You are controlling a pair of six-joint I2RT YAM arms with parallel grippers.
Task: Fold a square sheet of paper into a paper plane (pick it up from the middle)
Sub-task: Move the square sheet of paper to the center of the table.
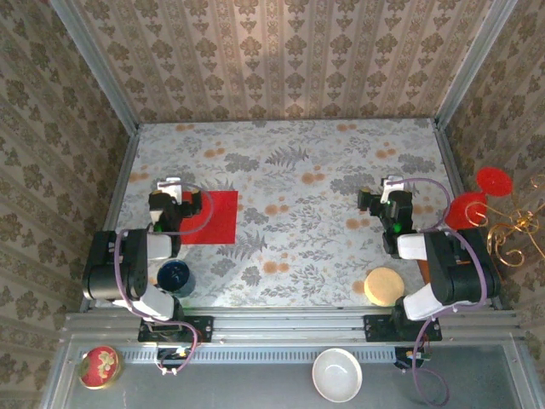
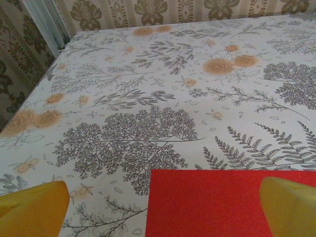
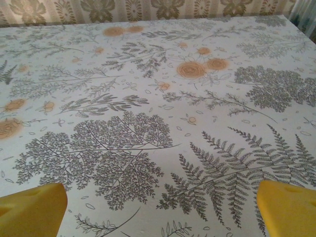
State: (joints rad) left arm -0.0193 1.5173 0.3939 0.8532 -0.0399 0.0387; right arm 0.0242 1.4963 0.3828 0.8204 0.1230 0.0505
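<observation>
- The square sheet of paper (image 1: 213,220) lies flat and unfolded on the floral table (image 1: 306,213). It is in the left half, with its edges roughly parallel to the table edges.
- The left gripper (image 1: 169,189) stands over the left edge of the sheet, and its body covers part of that edge in the top view.
- The left gripper is wide open and grips nothing. In the left wrist view the 2 yellow left pads (image 2: 32,210) sit at the lower corners. The sheet's far edge and far left corner lie between them.
- The left pads do not touch the sheet.
- The right gripper (image 1: 392,189) is over bare tablecloth in the right half, well apart from the sheet.
- The right gripper is also wide open and empty. The 2 yellow right pads (image 3: 29,210) sit at the lower corners of the right wrist view.
- A dark blue cup (image 1: 174,277) stands just beside the left arm, near the sheet's near edge.
- A pale round disc (image 1: 384,285) lies near the right arm.
- A white bowl (image 1: 337,375) and a round red tin (image 1: 100,366) rest on the near ledge, in front of the arm bases.
</observation>
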